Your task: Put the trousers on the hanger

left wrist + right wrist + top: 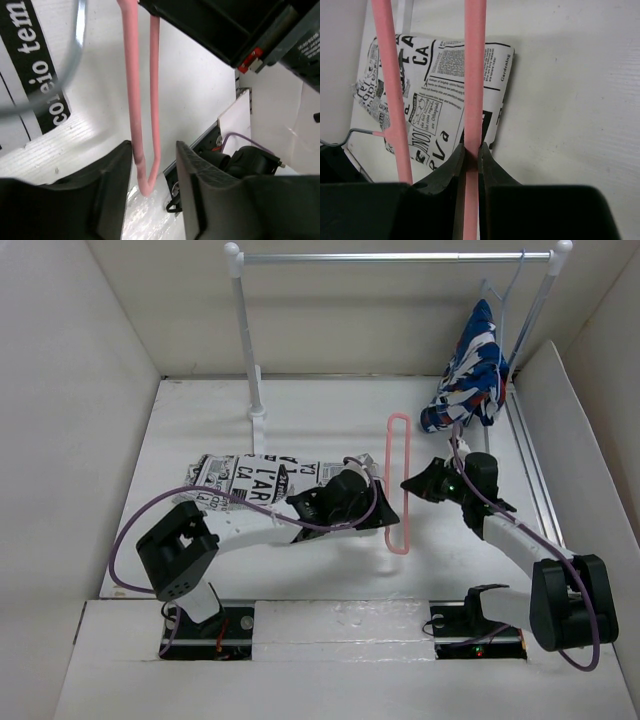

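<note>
White worktop (200, 420), walled on three sides, carrying everything shown. White tubular garment rack (400, 257) standing along the far edge; a blue, white and red patterned garment (475, 370) hangs from it at the far right corner, clear of the working area. Long soft white trousers printed with black newspaper text (250, 478), lying folded flat left of the worktop's middle, not yet on anything. Thin pink wire-like hanger (475, 75), just right of the middle, seen almost edge-on from above, its length running from the far edge toward the near edge; it appears to be held up so that a trouser end can be fed through its outline. Right arm (510, 535): jaws clamped together on one pink bar, steadying the hanger. Left arm (250, 530), reaching over the trousers: jaws apart, the hanger's bend standing between them unclamped, probably a handover to the right arm.
</note>
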